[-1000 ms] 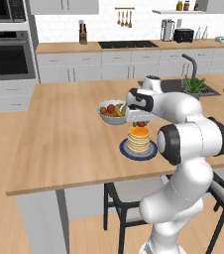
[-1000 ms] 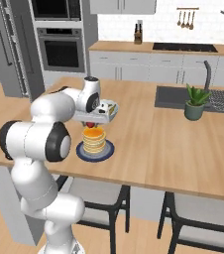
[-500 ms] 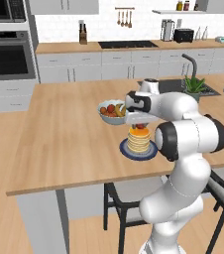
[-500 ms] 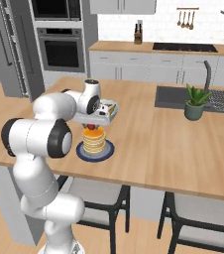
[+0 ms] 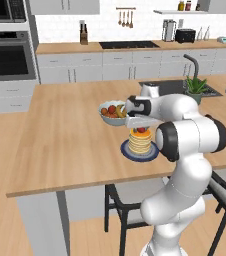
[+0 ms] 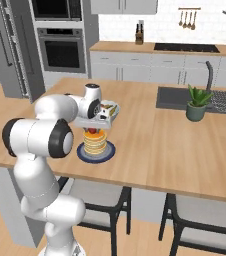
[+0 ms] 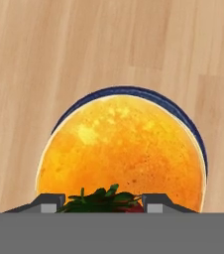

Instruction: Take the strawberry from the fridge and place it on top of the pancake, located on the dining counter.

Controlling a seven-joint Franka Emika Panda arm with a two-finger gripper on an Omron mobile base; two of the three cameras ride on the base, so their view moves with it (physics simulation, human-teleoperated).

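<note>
The pancake (image 5: pixel 140 141) (image 6: pixel 95 144) (image 7: pixel 124 144) is a golden stack on a dark blue plate (image 5: pixel 130 154) (image 6: pixel 107 152) (image 7: pixel 134 92), near the front edge of the dining counter (image 5: pixel 60 135) (image 6: pixel 160 145). My gripper (image 5: pixel 141 128) (image 6: pixel 92 130) (image 7: pixel 103 203) hangs just above the stack, pointing down, shut on the strawberry (image 5: pixel 141 130) (image 6: pixel 92 132) (image 7: pixel 101 197). In the hand view the berry's green leaves show between the two tips, over the near edge of the pancake. The fridge (image 6: pixel 5 45) stands shut at the far left.
A grey fruit bowl (image 5: pixel 112 113) (image 6: pixel 108 109) sits right behind the plate, close to my hand. A potted plant (image 5: pixel 196 86) (image 6: pixel 197 102) and the sink (image 6: pixel 180 97) with its faucet (image 6: pixel 208 75) lie further right. Stools (image 6: pixel 105 197) stand under the counter's front edge.
The hand with the strawberry has come slightly lower over the pancake. Nothing else has moved.
</note>
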